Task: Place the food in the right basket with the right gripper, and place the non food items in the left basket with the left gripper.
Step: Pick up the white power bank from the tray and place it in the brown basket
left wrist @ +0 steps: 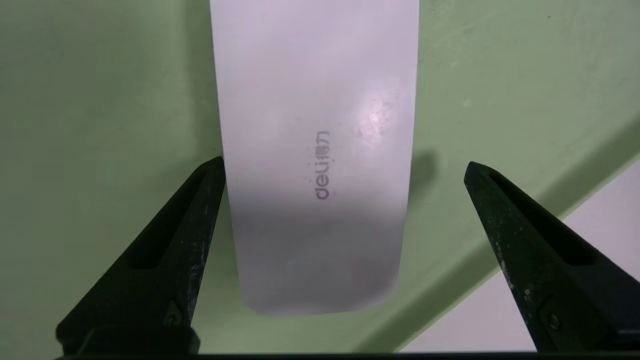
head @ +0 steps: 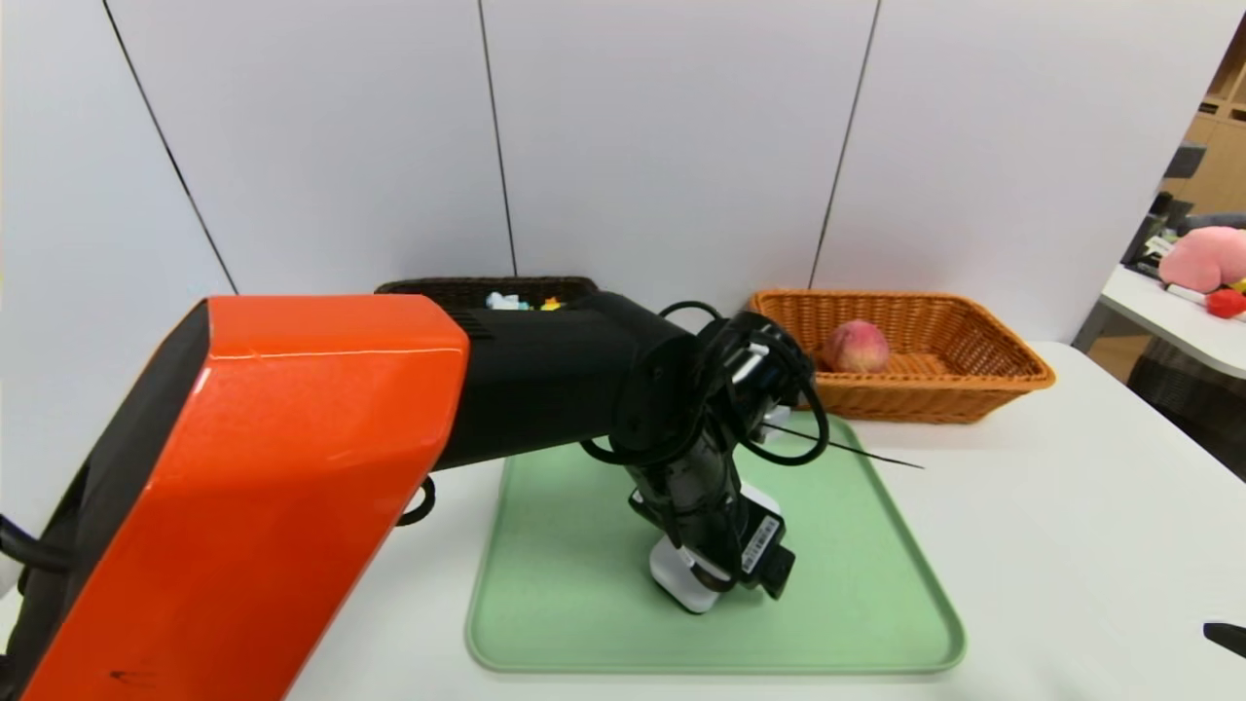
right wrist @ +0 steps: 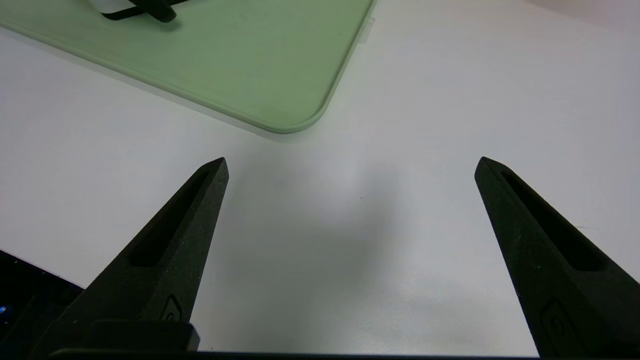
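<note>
Approach step for non-food pickup. Left tool [left wrist: 345, 165] hangs released, jaws spread astride the white Deli item [left wrist: 317, 150] lying on the green tray [left wrist: 100, 100]. Next move: descend, clench, carry to dark left basket [head: 438, 288]. Right tool [right wrist: 350, 165] idles released above the surface [right wrist: 450, 100].

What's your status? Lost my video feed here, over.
Left gripper open, straddling the white Deli item on the green tray. Right gripper open, parked over bare table. Peach in right basket. Nothing obstructing.
</note>
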Tool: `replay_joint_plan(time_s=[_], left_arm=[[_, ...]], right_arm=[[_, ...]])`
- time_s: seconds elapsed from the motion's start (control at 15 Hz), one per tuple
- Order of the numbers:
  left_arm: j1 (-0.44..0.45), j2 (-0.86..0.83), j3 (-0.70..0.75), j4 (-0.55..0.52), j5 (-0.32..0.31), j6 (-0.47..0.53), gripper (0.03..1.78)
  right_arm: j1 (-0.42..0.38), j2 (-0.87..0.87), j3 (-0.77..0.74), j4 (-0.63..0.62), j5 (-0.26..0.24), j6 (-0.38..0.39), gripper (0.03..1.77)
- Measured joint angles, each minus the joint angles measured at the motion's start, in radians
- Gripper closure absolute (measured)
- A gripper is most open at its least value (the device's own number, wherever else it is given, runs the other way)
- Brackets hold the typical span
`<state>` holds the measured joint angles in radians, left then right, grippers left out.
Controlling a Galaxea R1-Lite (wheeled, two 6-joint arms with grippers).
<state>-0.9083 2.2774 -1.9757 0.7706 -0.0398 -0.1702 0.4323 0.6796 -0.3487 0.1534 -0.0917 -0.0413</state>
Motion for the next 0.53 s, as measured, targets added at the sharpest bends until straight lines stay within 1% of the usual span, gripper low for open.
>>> replay_joint_plan(time_s=[0.33, 0.47, 0.53], left_arm=[[0.005, 0.020, -0.001, -0.003, 0.006, -0.006, 0.12], [0.008, 0.022, -0.001, 0.001, 0.027, -0.006, 0.12], [0.011, 0.022, 0.000, 0.003, 0.032, -0.007, 0.15]], right_arm=[[0.000, -0.001, -0.001, 0.000, 0.000, 0.000, 0.10], [0.000, -0.004, -0.001, 0.001, 0.000, 0.000, 0.10], [0.000, -0.005, -0.001, 0.002, 0.000, 0.000, 0.10]])
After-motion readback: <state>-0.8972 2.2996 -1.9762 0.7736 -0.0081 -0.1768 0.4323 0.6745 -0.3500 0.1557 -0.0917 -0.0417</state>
